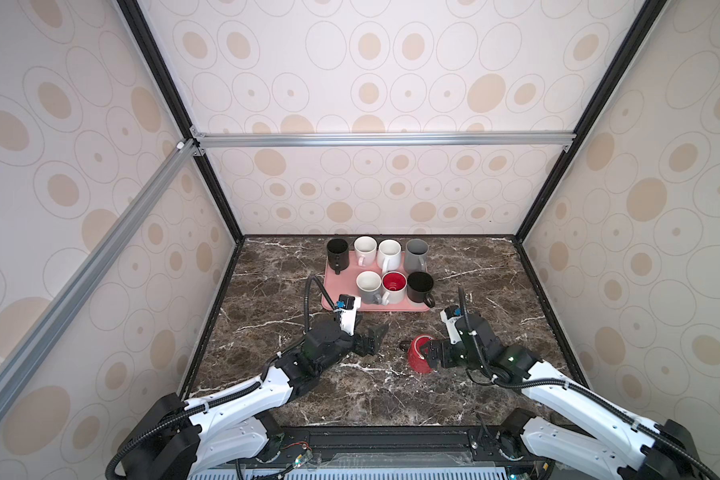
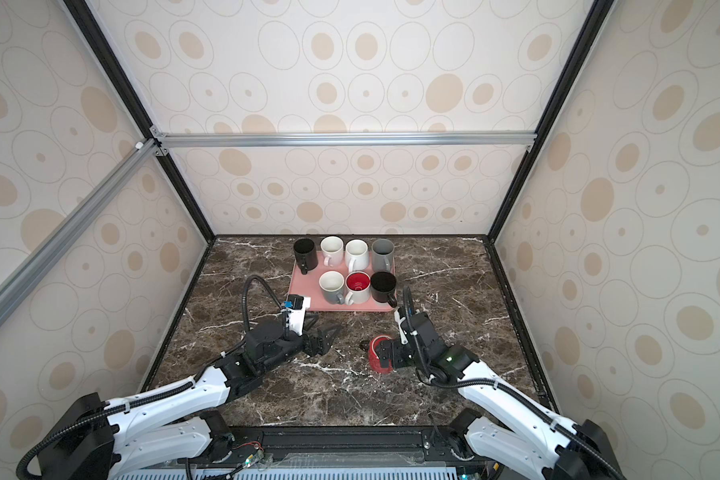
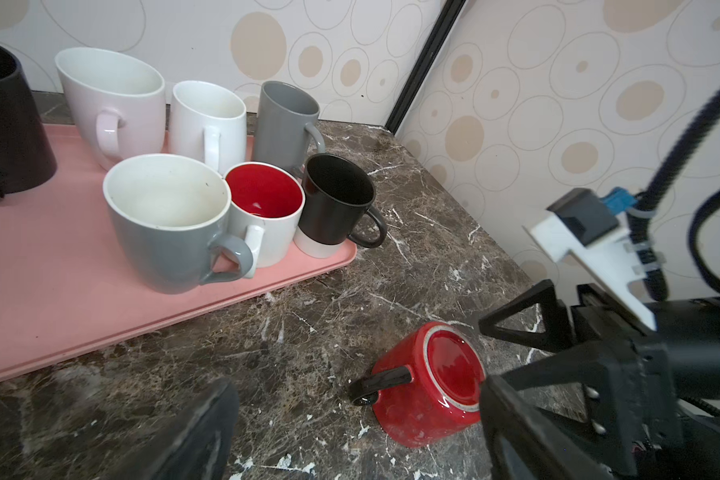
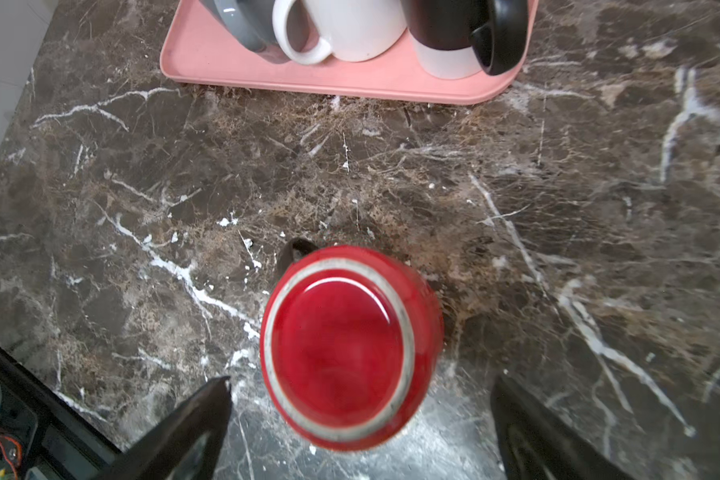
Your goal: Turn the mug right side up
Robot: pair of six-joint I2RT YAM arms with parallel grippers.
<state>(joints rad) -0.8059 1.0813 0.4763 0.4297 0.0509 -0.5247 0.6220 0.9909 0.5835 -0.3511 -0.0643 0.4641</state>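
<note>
The red mug (image 4: 341, 349) stands upside down, base up, on the marble tabletop (image 4: 391, 166), on the robot's side of the pink tray (image 4: 350, 85) and near, not touching, its corner where the black mug (image 3: 335, 199) sits. The right gripper (image 3: 484, 353) has its jaws spread wide with one on either side of the mug, holding nothing and apparently not yet touching it. The left gripper (image 1: 375, 338), off the tray's opposite near corner, is also open and empty. The step in hand looks like the grasp. It would go best with the jaws lowered to mid-wall, squared across the body and kept off the dark handle (image 3: 375, 384), which points away from them. The glaze looks slick, so close firmly. Lift well clear of the marble before rolling the wrist, and stay off the tray's edge.
</note>
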